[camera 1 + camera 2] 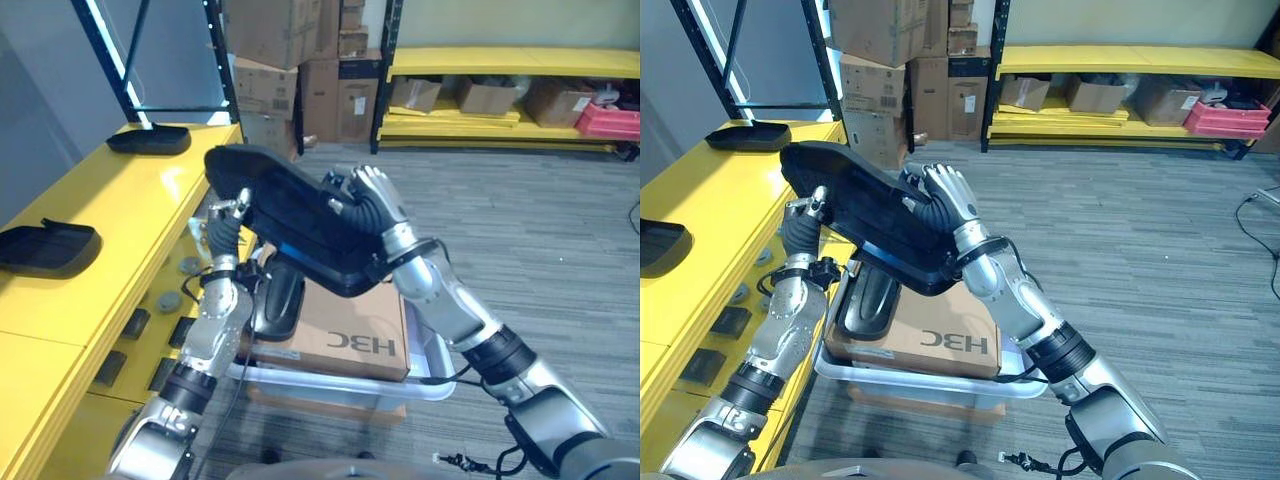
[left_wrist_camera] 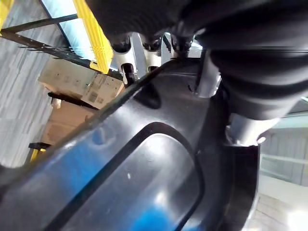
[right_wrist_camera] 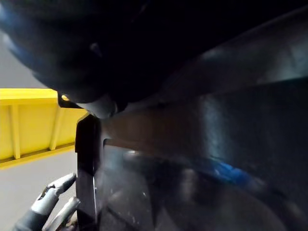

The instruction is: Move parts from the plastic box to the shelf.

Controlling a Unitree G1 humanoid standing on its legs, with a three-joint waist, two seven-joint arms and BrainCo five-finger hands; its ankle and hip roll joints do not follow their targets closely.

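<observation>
A yellow shelf (image 1: 110, 215) is seen at the left; two black moulded parts (image 1: 148, 139) (image 1: 45, 247) are laid on its top, well apart. Small dark pieces (image 1: 133, 323), possibly fittings, are set along its front.

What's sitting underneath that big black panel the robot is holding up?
Below the black panel, held by the left hand and right hand, sits a cardboard box in a clear plastic box, with another black part on it. The panel hides the cardboard box's far end.

Both hands are holding a large black part (image 1: 865, 215) tilted above the plastic box (image 1: 940, 385); the right hand (image 1: 945, 200) is curling over its upper edge; the left hand (image 1: 805, 215) is gripping its far end beside the yellow shelf (image 1: 710, 195); another black part (image 1: 748, 136) is lying near the shelf's far edge.
</observation>
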